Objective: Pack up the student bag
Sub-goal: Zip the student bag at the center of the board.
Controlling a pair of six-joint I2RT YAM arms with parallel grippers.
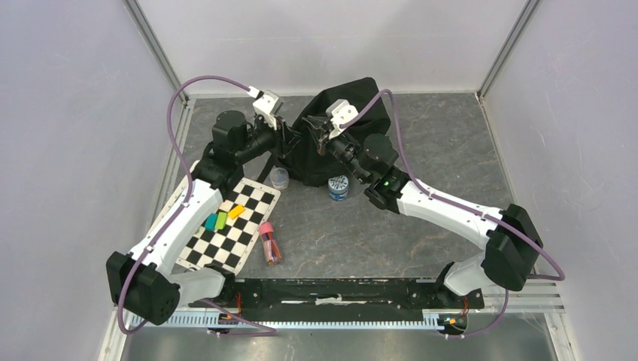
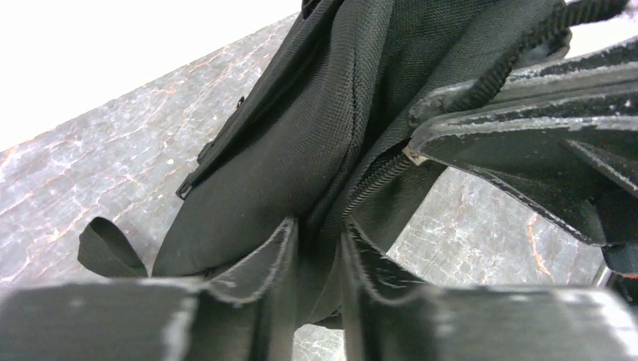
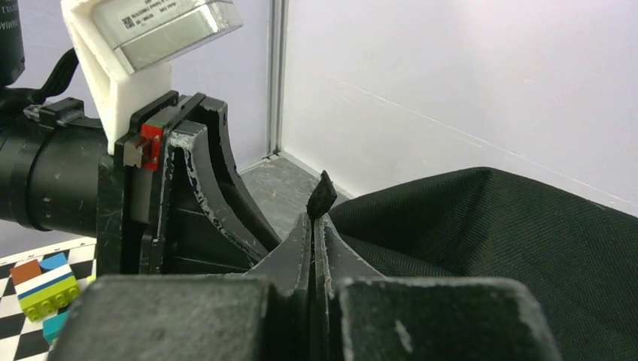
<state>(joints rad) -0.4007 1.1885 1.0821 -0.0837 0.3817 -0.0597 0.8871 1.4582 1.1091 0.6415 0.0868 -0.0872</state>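
Here, your student bag [image 1: 369, 105] sits slumped at the far middle of the grey, stone-patterned table [image 1: 451, 150], between both arms. Your right gripper [image 3: 312, 226] is pinched tight on a small black tab [image 3: 322, 197] at the bag's upper edge. Your left gripper [image 2: 317, 235] has its fingers narrowly apart around a fold of bag fabric beside the zipper [image 2: 376, 180]; whether they clamp it, you cannot tell.

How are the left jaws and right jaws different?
The right gripper pinches a bit of the student bag, jaws together; the left gripper has jaws apart, bag cloth between. The left gripper is at the bag's left edge, the right gripper nearer its middle. Both are at it.
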